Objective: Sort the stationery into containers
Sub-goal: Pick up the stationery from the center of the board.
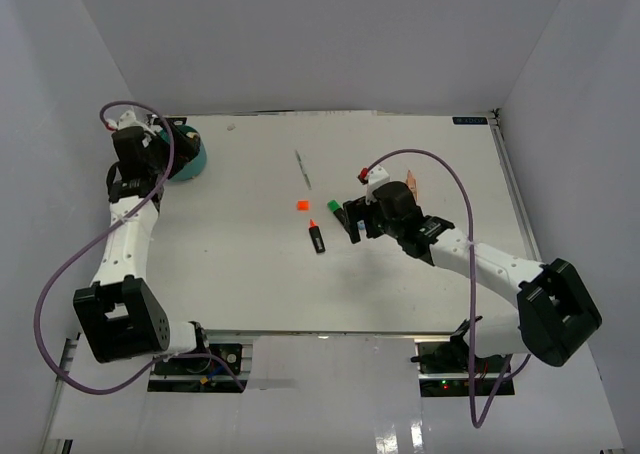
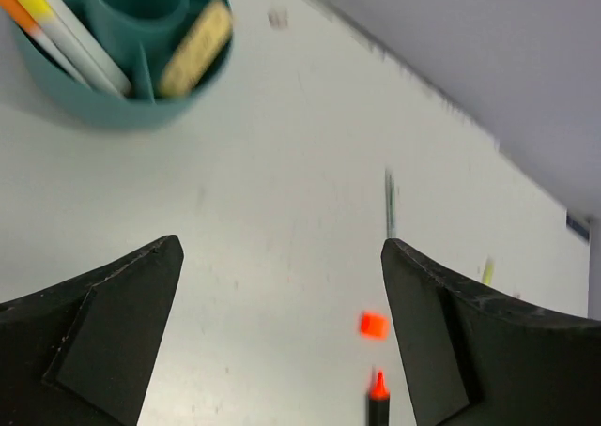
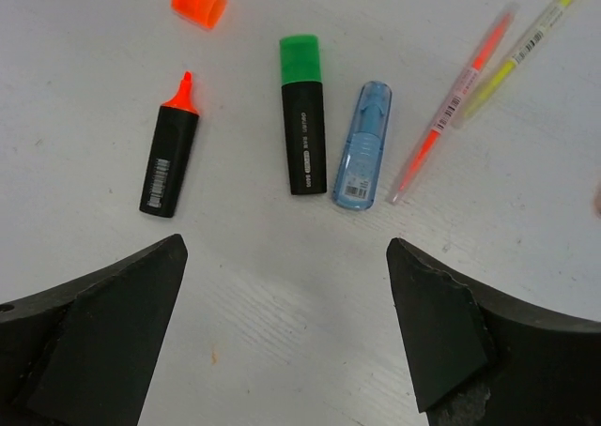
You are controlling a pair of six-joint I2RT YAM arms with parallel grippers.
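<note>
Teal organiser point(image 2: 113, 112) sits at far-left table point(image 1: 420, 284) corner, just by L gripper point(image 2: 282, 248), claw wide, nothing in it. One compartment: white, yellow, orange pens point(image 2: 66, 32); the next: tan piece point(image 2: 195, 49). R gripper point(image 3: 286, 248) wide, empty, over orange highlighter point(image 3: 171, 159), loose cap point(image 3: 199, 1), green-capped highlighter point(image 3: 302, 116), blue highlighter point(image 3: 364, 144) mid-table. Bare tabletop between the two groups.

White table point(image 1: 250, 274), faintly scuffed. Pale grey walls point(image 1: 320, 44) enclose it on three sides. A small dark label point(image 1: 468, 120) sits at its far right edge.
</note>
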